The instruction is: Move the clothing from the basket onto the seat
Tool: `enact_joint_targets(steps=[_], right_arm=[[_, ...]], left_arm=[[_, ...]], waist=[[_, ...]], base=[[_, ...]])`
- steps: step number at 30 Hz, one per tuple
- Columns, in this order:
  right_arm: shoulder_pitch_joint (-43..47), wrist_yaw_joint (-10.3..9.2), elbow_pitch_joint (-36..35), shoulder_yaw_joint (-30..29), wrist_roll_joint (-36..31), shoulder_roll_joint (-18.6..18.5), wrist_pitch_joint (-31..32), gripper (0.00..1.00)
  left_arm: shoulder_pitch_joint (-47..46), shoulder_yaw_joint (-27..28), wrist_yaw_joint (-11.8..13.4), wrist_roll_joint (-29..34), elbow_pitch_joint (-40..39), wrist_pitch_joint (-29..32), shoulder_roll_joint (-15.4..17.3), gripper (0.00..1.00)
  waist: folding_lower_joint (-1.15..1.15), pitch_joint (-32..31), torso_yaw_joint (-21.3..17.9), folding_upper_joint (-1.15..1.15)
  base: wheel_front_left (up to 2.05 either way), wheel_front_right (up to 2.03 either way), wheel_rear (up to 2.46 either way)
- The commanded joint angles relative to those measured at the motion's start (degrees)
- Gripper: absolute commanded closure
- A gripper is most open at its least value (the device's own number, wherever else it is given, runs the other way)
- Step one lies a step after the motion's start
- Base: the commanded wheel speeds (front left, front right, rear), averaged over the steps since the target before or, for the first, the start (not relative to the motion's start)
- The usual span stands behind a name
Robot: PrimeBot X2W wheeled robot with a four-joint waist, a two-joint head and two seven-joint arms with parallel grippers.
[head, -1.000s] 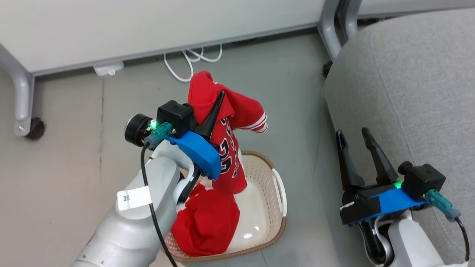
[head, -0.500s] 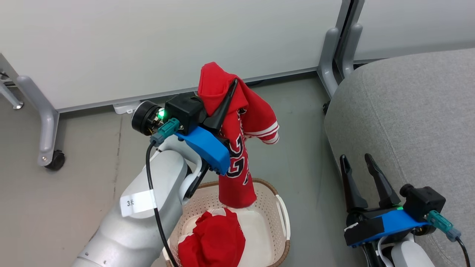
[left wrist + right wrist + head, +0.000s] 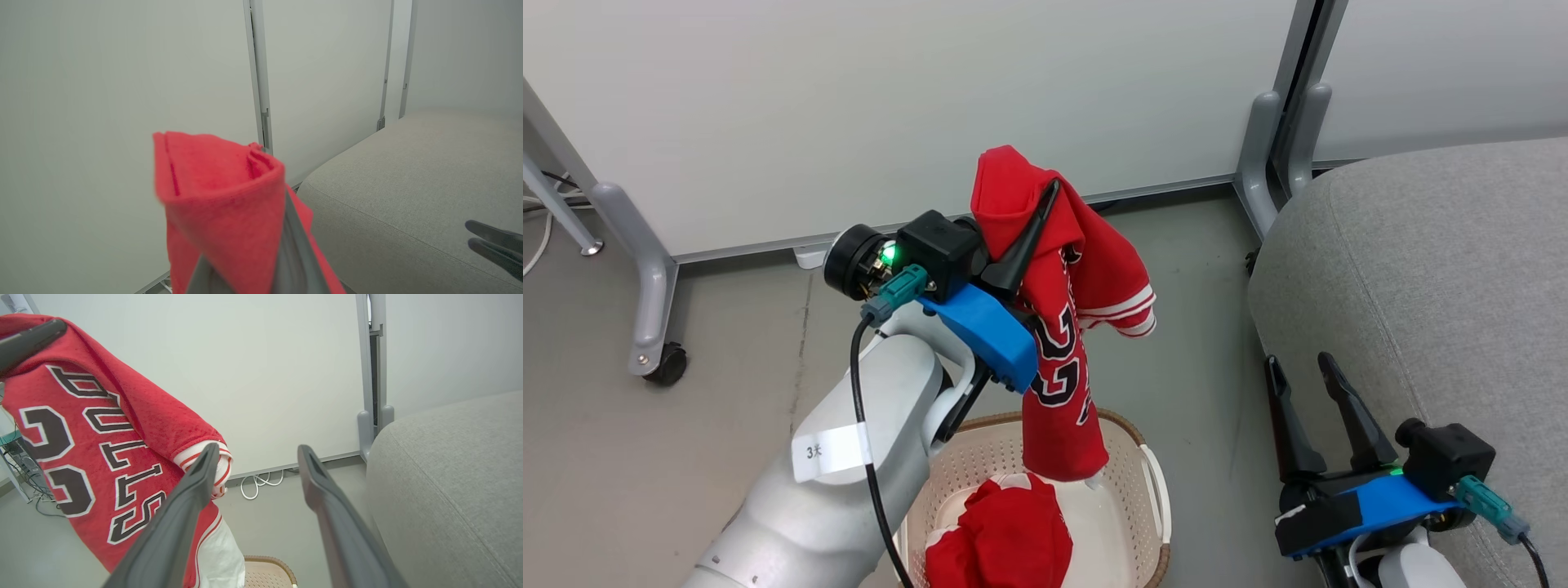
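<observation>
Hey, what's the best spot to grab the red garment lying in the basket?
Probably pinch the raised fold atop the crumpled red garment, coming straight down; the basket walls close off its sides.

Two garments: a numbered jersey [image 3: 1062,359] above the one basket [image 3: 1156,490], a plain garment [image 3: 1005,539] inside it. One seat [image 3: 1437,269]. Two grippers: left gripper [image 3: 1049,192], right gripper [image 3: 1298,363].

Soft, bright, even light from above leaves only faint shadows on the floor [image 3: 727,425]; the head view is sharp, while the red garment [image 3: 220,196] is blurred close to the left wrist lens and the fingers [image 3: 179,522] of the right claw [image 3: 257,448] look soft.
</observation>
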Motion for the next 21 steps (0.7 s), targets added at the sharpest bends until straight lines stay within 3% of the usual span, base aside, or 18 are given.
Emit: enact_joint_targets(steps=[1, 21], right_arm=[[0.2, 0.03, -0.2, 0.5, -0.6, -0.2, 0.0, 0.0], [-11.0, 0.03, 0.1, 17.3, -2.6, -0.2, 0.0, 0.0]], left_arm=[[-0.2, -0.1, -0.1, -0.3, -0.3, -0.3, 0.1, 1.0], [-3.0, -2.0, -0.1, -0.8, 0.1, -0.3, -1.3, 1.0]], waist=[[0.01, 0.0, 0.1, 0.0], [0.01, 2.3, 1.1, 0.0]], base=[[0.0, 0.0, 0.0], [0.0, 0.0, 0.0]])
